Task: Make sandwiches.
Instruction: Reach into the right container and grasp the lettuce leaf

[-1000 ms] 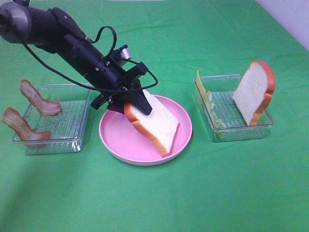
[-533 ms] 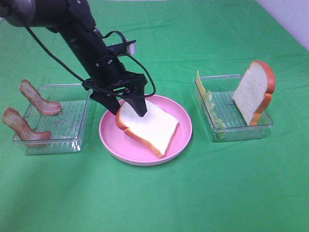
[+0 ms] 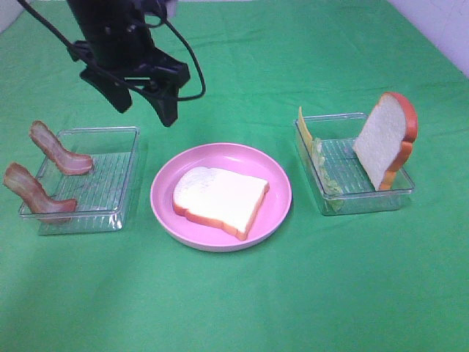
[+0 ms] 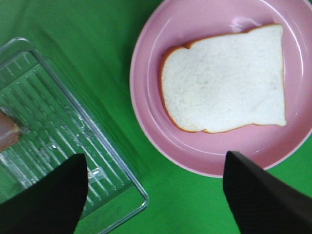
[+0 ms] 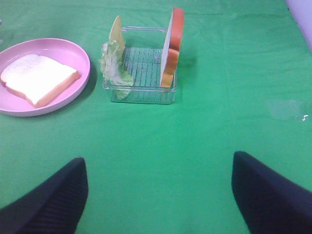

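Exterior high view: one bread slice (image 3: pixel 220 200), white with an orange-brown crust, lies flat in the middle of the pink plate (image 3: pixel 278 192), and nothing is stacked on it. Right of the plate a clear tray (image 3: pixel 366 204) holds a second bread slice (image 3: pixel 385 139) standing on edge against its far side, with pale green lettuce (image 3: pixel 322 172) and a thin yellow cheese slice (image 3: pixel 304 128) leaning at the end nearest the plate. Left of the plate another clear tray (image 3: pixel 110 220) has two reddish-brown bacon strips (image 3: pixel 57 150) draped over its outer wall. All of this sits on the green surface (image 3: pixel 293 293). A second ago the left gripper (image 3: pixel 145 111) held the slice tilted over the plate; half a second ago the slice was down but still propped on one edge under the jaws. Now it rests free, and the gripper has lifted clear, hanging above and behind the plate's left side with its jaws spread wide and empty. The right gripper (image 5: pixel 158 195) sits well to the right of the plate, jaws spread apart, gripping nothing.
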